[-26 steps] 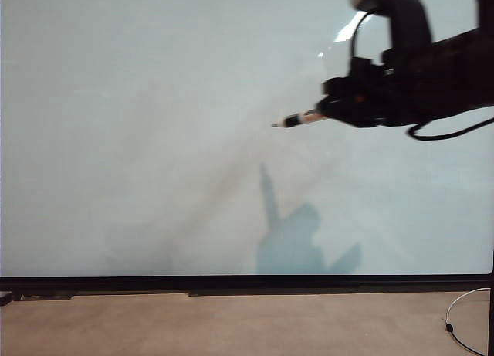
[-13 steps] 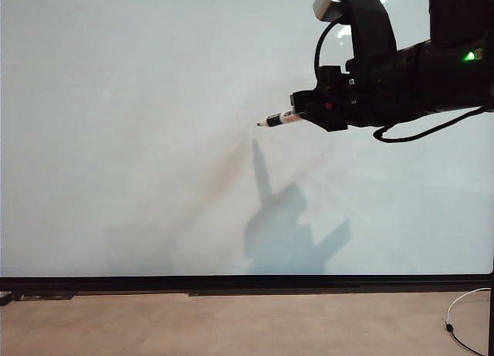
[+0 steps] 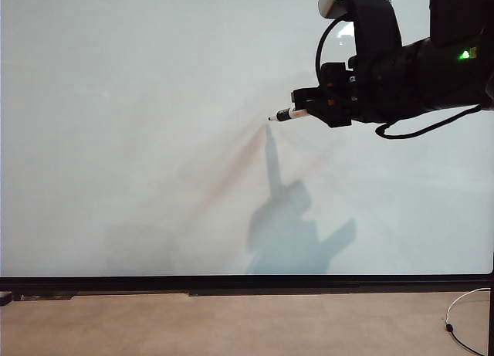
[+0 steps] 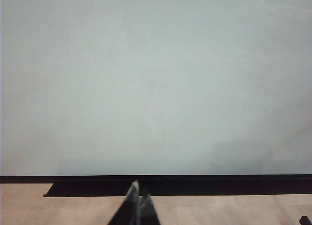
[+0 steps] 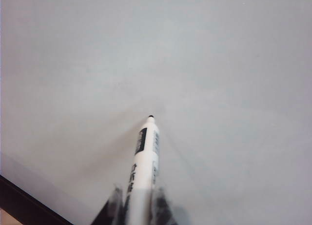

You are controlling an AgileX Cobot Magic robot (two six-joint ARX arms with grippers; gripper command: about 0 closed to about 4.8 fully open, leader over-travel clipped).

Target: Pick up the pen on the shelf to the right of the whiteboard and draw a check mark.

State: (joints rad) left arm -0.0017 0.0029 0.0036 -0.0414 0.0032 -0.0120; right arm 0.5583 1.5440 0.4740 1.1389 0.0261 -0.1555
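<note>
The whiteboard (image 3: 139, 124) fills most of the exterior view, glossy white with a black lower frame. My right gripper (image 3: 307, 109) reaches in from the right, shut on the pen (image 3: 289, 115), whose black tip points left at the board's middle. In the right wrist view the pen (image 5: 145, 156) sticks out between the fingers of the right gripper (image 5: 138, 198), its tip at or very near the board surface (image 5: 219, 64); contact cannot be told. No check mark shows on the board. My left gripper (image 4: 138, 195) is shut and empty, low in front of the board's bottom frame (image 4: 195, 178).
A brown surface (image 3: 231, 325) runs below the board's frame. A white cable (image 3: 463, 310) lies at the lower right. The right arm's shadow (image 3: 289, 225) falls on the board under the pen.
The right arm has pushed in toward the board with the pen. The pen's shadow has climbed until its point almost meets the tip. The left gripper has not moved.
</note>
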